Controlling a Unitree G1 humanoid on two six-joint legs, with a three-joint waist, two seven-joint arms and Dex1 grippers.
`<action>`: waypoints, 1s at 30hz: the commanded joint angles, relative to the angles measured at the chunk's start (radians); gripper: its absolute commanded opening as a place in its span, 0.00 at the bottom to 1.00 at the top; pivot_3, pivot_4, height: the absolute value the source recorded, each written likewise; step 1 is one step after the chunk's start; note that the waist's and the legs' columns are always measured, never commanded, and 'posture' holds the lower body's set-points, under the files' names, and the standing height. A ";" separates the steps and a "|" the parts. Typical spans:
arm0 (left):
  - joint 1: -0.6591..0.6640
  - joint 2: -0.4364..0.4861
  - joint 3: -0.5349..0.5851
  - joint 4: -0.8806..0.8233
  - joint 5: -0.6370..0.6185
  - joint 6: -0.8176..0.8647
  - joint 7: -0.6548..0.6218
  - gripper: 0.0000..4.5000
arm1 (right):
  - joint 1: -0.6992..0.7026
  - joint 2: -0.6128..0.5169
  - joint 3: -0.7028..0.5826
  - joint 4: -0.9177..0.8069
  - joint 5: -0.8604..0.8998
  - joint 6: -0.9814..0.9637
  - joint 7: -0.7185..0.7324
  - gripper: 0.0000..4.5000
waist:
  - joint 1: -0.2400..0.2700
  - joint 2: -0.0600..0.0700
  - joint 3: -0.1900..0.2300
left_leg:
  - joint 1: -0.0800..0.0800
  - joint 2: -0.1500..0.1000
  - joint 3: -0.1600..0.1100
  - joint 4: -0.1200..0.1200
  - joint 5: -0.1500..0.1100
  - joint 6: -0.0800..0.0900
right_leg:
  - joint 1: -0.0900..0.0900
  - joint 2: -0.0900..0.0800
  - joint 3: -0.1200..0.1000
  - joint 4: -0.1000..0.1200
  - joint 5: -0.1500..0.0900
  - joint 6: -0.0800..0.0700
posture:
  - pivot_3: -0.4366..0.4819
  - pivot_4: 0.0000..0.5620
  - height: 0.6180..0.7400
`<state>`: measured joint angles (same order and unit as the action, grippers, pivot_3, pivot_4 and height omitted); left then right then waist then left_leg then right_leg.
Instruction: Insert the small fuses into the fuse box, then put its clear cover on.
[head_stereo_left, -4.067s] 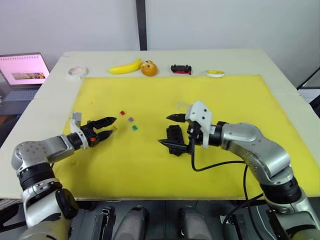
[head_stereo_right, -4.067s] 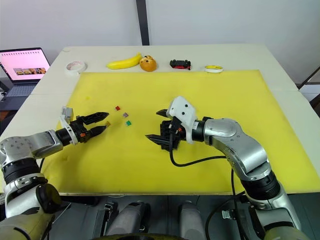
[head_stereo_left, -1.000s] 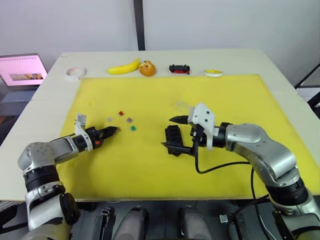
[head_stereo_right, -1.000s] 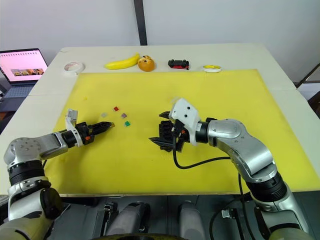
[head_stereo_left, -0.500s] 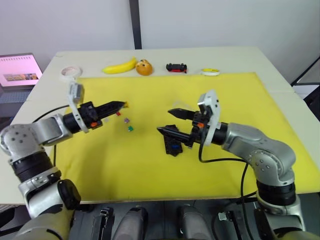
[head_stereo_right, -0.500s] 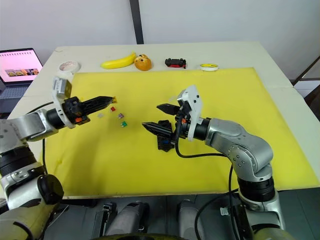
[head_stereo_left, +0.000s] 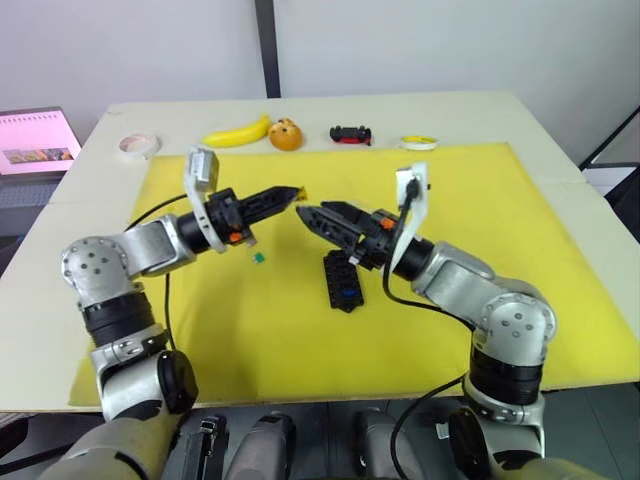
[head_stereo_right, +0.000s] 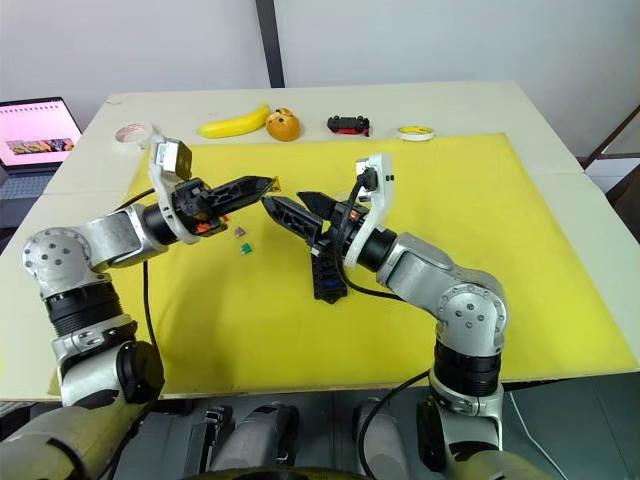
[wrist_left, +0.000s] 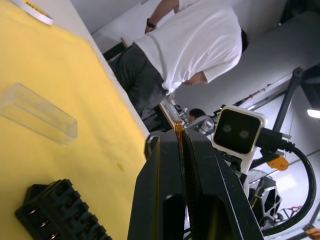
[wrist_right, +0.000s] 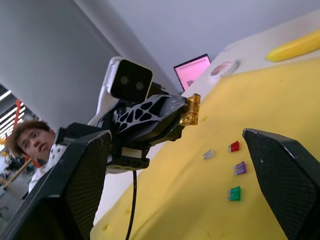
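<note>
My left gripper (head_stereo_left: 296, 193) is shut on a small amber fuse (wrist_right: 191, 110), held in the air above the yellow mat (head_stereo_left: 480, 210). My right gripper (head_stereo_left: 320, 214) stands open, raised, its tips facing the left gripper's tip a short gap away. The black fuse box (head_stereo_left: 343, 280) lies on the mat below the right arm, with a blue spot in one slot. The clear cover (wrist_left: 37, 113) lies on the mat beyond the box. Loose fuses rest on the mat: grey (wrist_right: 208, 154), red (wrist_right: 233, 146), purple (head_stereo_right: 240, 232) and green (head_stereo_left: 258, 258).
Along the table's far edge lie a tape roll (head_stereo_left: 137, 145), a banana (head_stereo_left: 237, 133), an orange fruit (head_stereo_left: 285, 134), a black-and-red toy car (head_stereo_left: 349, 133) and a small yellow lid (head_stereo_left: 418, 142). A laptop (head_stereo_left: 35, 145) stands off to the left. A person (wrist_left: 195, 45) stands nearby.
Both arms have risen and swung toward each other. The left gripper carried the amber fuse to the right, and the right gripper lifted away from the fuse box to face it.
</note>
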<state>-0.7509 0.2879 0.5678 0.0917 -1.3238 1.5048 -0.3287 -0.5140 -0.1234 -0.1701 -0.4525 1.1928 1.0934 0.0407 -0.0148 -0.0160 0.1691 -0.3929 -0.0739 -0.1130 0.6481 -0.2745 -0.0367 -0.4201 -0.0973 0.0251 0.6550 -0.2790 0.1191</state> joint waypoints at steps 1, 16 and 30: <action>-0.031 -0.005 -0.008 0.011 -0.070 -0.031 0.035 0.01 | -0.019 0.031 -0.007 -0.014 0.086 -0.034 -0.070 1.00 | 0.000 0.000 0.000 | 0.000 0.000 0.000 0.000 0.000 0.000 | 0.000 0.000 0.000 0.000 0.000 0.000 | 0.48 0.27 1.00; 0.019 0.001 -0.104 -0.004 -0.228 -0.119 0.138 0.00 | -0.035 0.008 0.020 0.034 0.219 -0.139 -0.209 0.71 | -0.003 0.000 0.000 | 0.000 0.000 0.001 0.000 0.000 0.000 | -0.001 0.001 0.001 0.001 0.000 0.000 | 0.48 0.27 1.00; 0.059 0.057 -0.178 -0.004 -0.323 -0.214 0.193 0.00 | -0.022 -0.045 0.063 0.020 0.253 -0.183 -0.212 0.44 | -0.003 0.000 0.000 | 0.000 0.000 0.001 0.000 0.000 0.000 | -0.001 0.001 0.001 0.001 0.000 0.000 | 0.48 0.27 1.00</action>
<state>-0.6898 0.3359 0.3978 0.1137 -1.6169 1.3057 -0.1352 -0.5246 -0.1723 -0.1138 -0.4030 1.4205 0.9281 -0.1714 -0.0176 -0.0160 0.1690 -0.3930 -0.0736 -0.1118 0.6483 -0.2744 -0.0365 -0.4209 -0.0967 0.0260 0.6563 -0.2790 0.1190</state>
